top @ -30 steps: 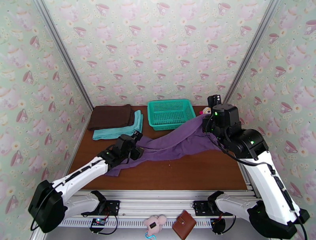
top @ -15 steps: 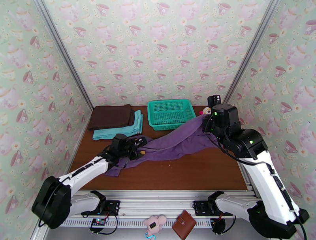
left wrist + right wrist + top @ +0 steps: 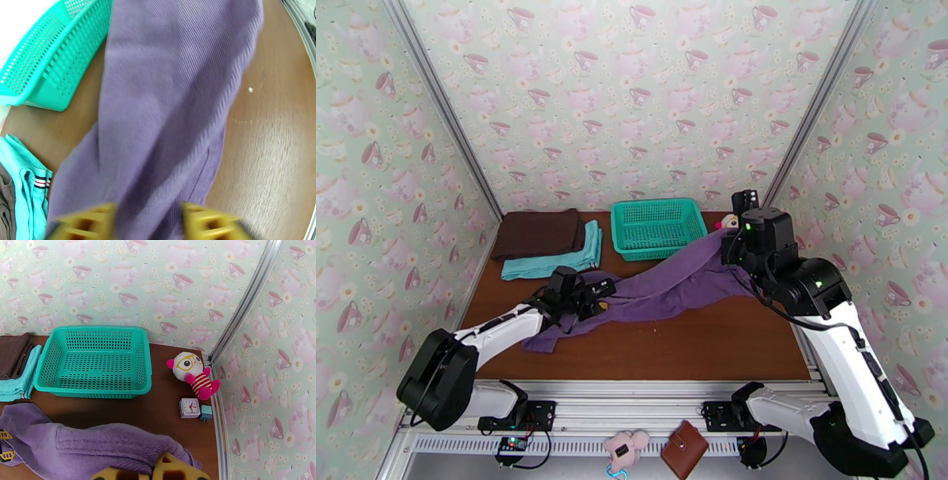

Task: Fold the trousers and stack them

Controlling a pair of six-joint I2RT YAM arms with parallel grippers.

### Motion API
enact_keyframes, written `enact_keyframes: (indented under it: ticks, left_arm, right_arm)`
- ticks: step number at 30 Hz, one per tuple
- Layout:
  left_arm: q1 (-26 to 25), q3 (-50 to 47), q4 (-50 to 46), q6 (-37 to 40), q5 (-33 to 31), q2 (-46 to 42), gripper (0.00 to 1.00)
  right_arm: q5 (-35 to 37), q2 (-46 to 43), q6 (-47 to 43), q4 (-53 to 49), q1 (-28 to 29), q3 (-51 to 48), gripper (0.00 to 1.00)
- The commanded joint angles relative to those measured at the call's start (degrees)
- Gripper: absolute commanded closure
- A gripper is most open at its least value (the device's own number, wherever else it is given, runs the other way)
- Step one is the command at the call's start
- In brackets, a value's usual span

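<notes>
Teapot-patterned walls enclose a brown table (image 3: 711, 347). We see the trousers (image 3: 671, 280) stretched diagonally across it. One end is raised beside the teal basket (image 3: 657, 227) by the right gripper (image 3: 152, 473), clenched on the purple cloth, presumably to tension the fabric for folding. The left gripper (image 3: 146, 221) straddles the low end near the folded brown garment (image 3: 539, 233) and teal garment (image 3: 561, 262); its blurred fingers flank a ridge of cloth, and we cannot tell whether they clamp it. The right wrist view adds a plush toy (image 3: 191, 374) and a small clock (image 3: 189, 407); the overhead view gives the full span.
</notes>
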Motion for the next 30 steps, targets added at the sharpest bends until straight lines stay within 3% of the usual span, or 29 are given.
enact_keyframes:
  ticks: [1, 3, 8, 12, 17, 20, 25, 28, 30]
  left_arm:
    - [0.8, 1.6, 0.9, 0.2, -5.7, -2.1, 1.00]
    - [1.9, 1.0, 3.0, -1.4, -10.3, -3.8, 1.00]
    - [7.3, -0.2, 10.5, -8.0, -28.7, -5.2, 1.00]
    - [8.5, -1.3, 13.1, -7.9, -33.9, -4.0, 1.00]
    - [9.4, -3.6, 18.5, -8.2, -35.2, -1.7, 1.00]
    - [10.3, -3.6, 20.8, -9.2, -41.6, -0.4, 1.00]
    - [11.0, 1.7, 15.6, -13.3, -47.8, -10.2, 1.00]
    - [14.2, 9.0, 9.0, -16.0, -54.1, -16.9, 1.00]
    - [16.7, 14.1, 6.1, -14.7, -55.1, -19.9, 1.00]
  right_arm:
    - [-1.3, 0.5, 0.1, 4.2, -2.9, 0.8, 1.00]
    - [-2.8, 2.1, 0.5, 4.7, -6.3, 1.6, 1.00]
    - [-6.4, 5.4, 2.0, 2.6, -19.2, 7.3, 1.00]
    - [-8.8, 5.5, 2.2, 2.2, -24.8, 9.9, 1.00]
    - [-8.2, 5.2, 1.9, 2.8, -26.8, 10.2, 1.00]
    - [-9.0, 5.2, 2.2, 3.3, -27.3, 9.8, 1.00]
    - [-18.8, 5.6, 4.0, 6.0, -27.3, 7.4, 1.00]
    - [-29.4, 6.7, 4.6, 8.8, -27.3, 7.0, 1.00]
    - [-35.4, 7.6, 5.2, 11.4, -26.5, 7.3, 1.00]
